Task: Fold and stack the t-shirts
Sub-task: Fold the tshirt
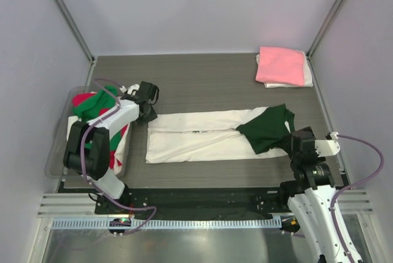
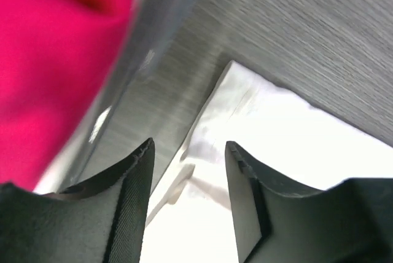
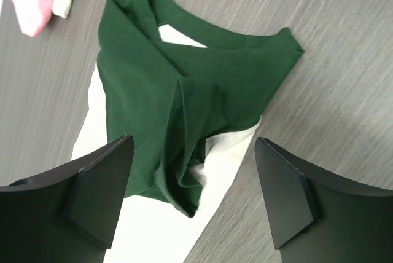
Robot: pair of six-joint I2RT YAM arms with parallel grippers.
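Note:
A cream-white t-shirt [image 1: 196, 137] with dark green fabric [image 1: 265, 129] at its right end lies folded lengthwise in a long strip on the table. My left gripper [image 1: 147, 104] is open just above the strip's left end [image 2: 258, 152], beside the tub wall. My right gripper [image 1: 298, 146] is open over the green end [image 3: 190, 91], holding nothing. A folded pink t-shirt [image 1: 280, 65] lies on a white one [image 1: 307, 75] at the back right. Green, red and white shirts [image 1: 92, 104] sit in the tub; red cloth [image 2: 55, 60] shows in the left wrist view.
A clear plastic tub [image 1: 56, 152] stands at the left edge, its wall [image 2: 138, 72] close to my left fingers. Grey walls and metal posts enclose the dark wood-grain table [image 1: 202, 78]. A rail runs along the near edge [image 1: 184, 221].

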